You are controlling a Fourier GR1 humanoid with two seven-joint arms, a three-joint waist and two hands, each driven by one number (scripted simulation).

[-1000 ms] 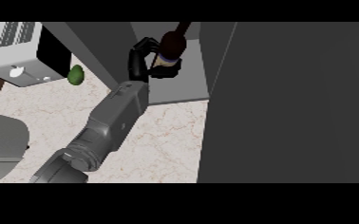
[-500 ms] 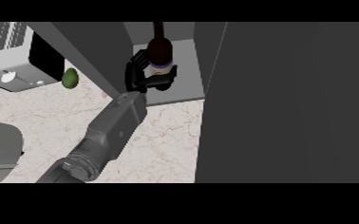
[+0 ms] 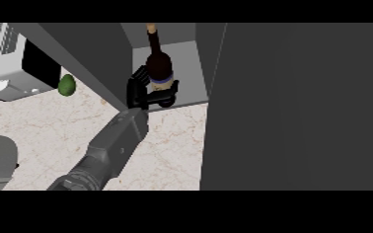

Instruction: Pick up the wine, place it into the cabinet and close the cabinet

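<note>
Wine bottle [image 3: 159, 65] stands upright inside the open cabinet [image 3: 186, 74], on its floor near the front lip — the left hand [image 3: 146, 91] curled round its lower body. Beyond the hand to its left, a green fruit [image 3: 66, 85] lies on the bench [image 3: 175, 143]. Risk, as I judge it: pulling the fingers back carelessly could tip the bottle, and the dark door [image 3: 291, 108] to the right might then strike it.

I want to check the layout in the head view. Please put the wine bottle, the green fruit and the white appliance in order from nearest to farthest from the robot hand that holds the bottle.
1. Wine bottle: inside the robot hand, in the cabinet opening.
2. Green fruit: on the counter, to its left.
3. White appliance: farthest left, at the view's edge.
</note>
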